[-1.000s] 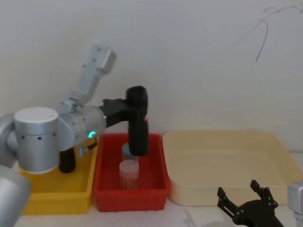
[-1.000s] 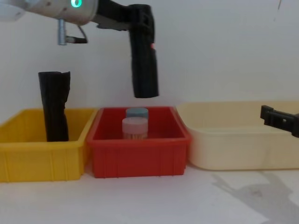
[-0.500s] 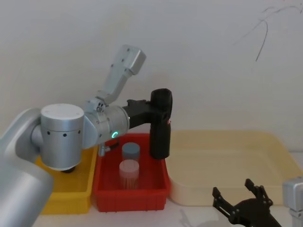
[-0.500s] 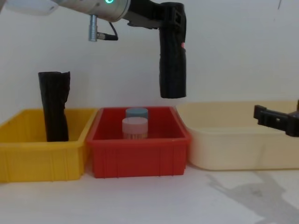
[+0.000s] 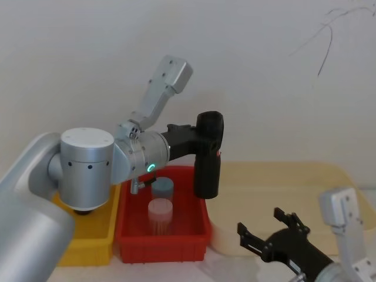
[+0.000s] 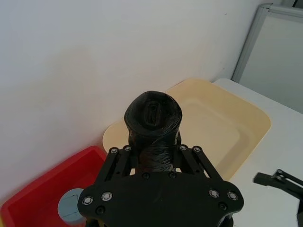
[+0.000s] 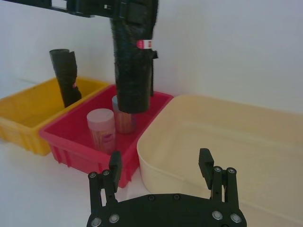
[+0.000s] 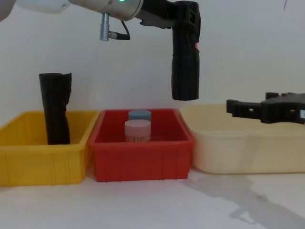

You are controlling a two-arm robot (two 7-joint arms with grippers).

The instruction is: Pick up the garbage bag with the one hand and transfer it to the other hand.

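Black plastic rolled tight, the garbage bag (image 8: 185, 71) hangs upright above the right end of the red plastic bin (image 8: 143, 157), clamped near its top by the green-lit left gripper (image 8: 185, 14). Pickup appears done. Farther right, over the cream plastic tray (image 8: 224, 152), the slim black right gripper (image 5: 258, 222) moves left, fingers spread and empty, apart from the roll; the handover remains.
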